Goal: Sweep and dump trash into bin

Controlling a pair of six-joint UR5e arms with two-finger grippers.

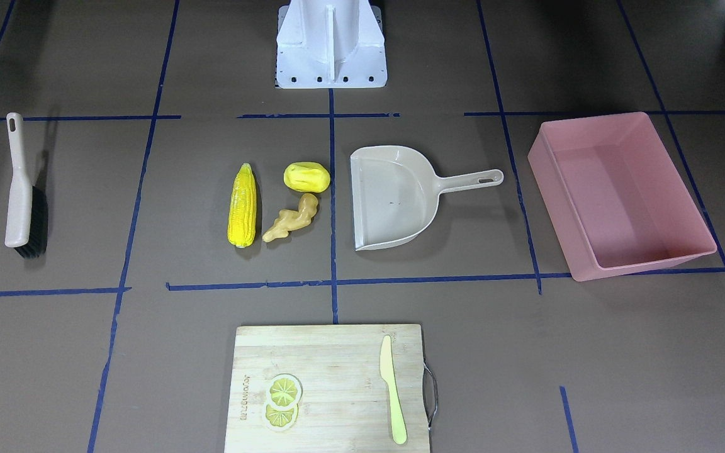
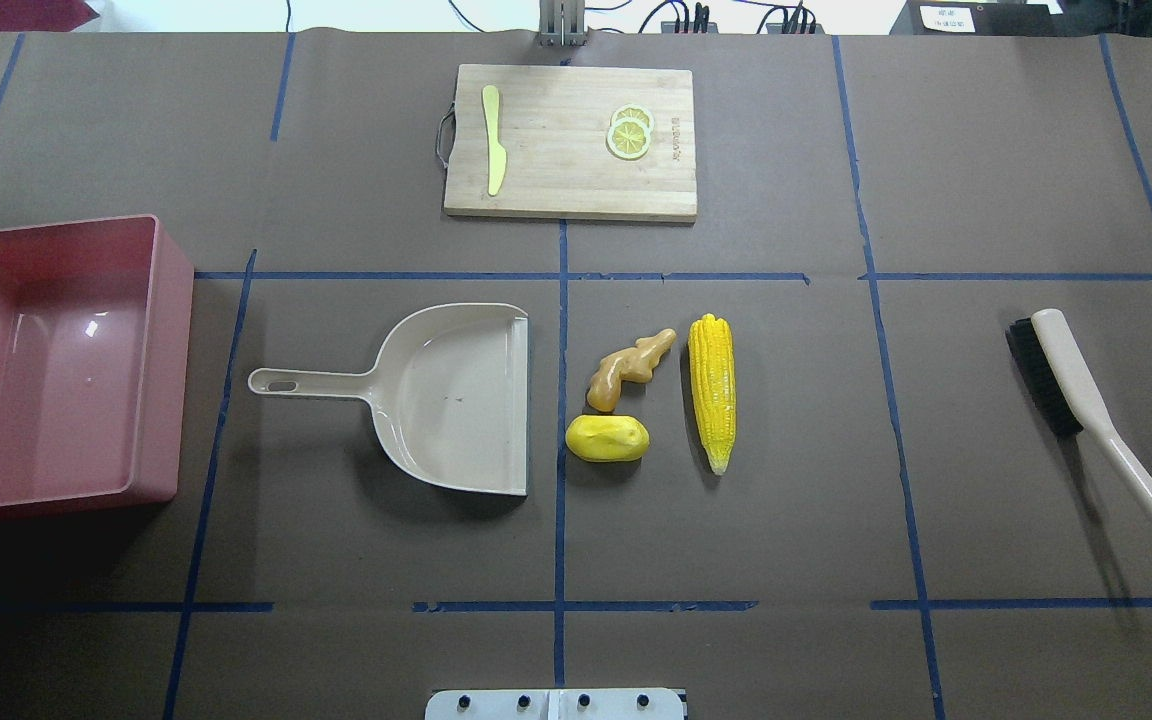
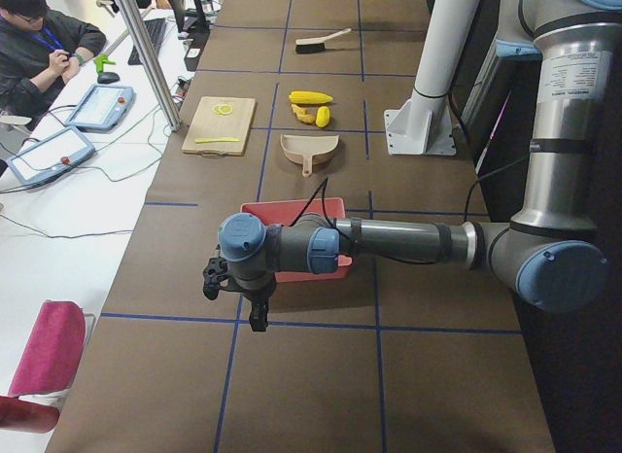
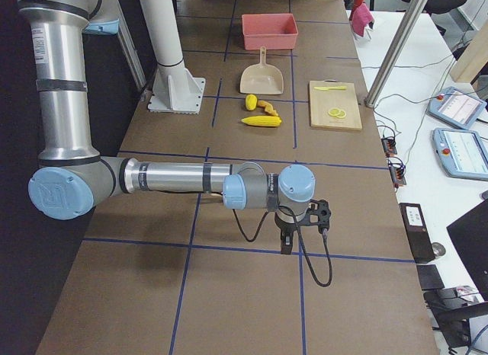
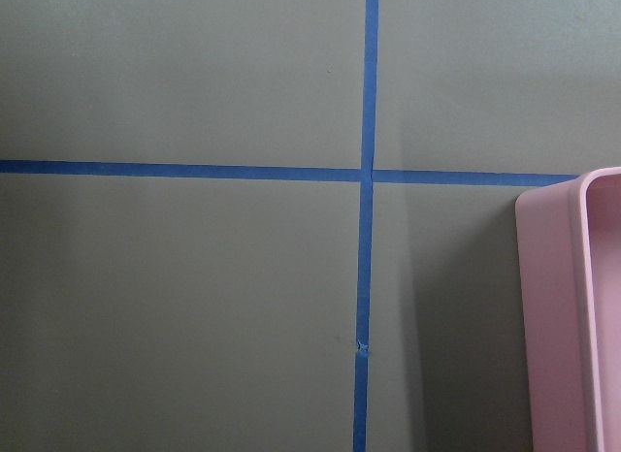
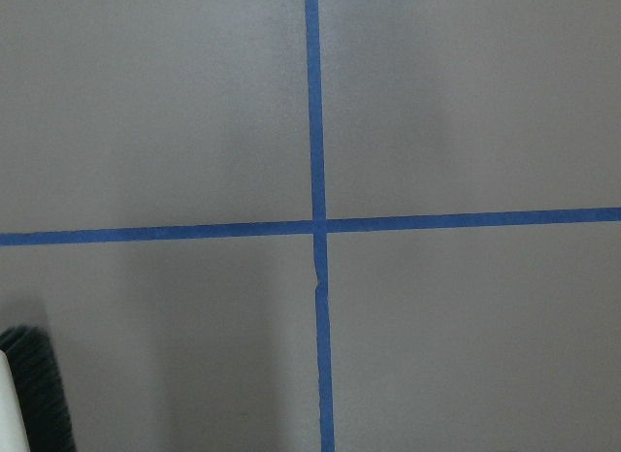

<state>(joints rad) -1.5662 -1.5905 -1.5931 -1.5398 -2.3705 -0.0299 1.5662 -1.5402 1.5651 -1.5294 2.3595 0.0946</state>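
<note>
The trash lies mid-table: a long yellow corn cob (image 2: 712, 390), a lumpy yellow potato piece (image 2: 607, 438) and a tan ginger root (image 2: 626, 368), just right of the beige dustpan's (image 2: 456, 395) open mouth. The pink bin (image 2: 161, 350) stands empty at the far left; its corner also shows in the left wrist view (image 5: 572, 316). My left gripper (image 3: 233, 302) hangs over the table beyond the bin, seen only in the exterior left view. My right gripper (image 4: 303, 231) hangs beyond the brush, seen only in the exterior right view. Both are open.
A beige hand brush (image 2: 1086, 410) with black bristles lies at the far right; its bristles edge into the right wrist view (image 6: 39, 394). A wooden cutting board (image 2: 556, 150) with lemon slices and a yellow-green knife sits at the far side. Blue tape lines grid the brown table.
</note>
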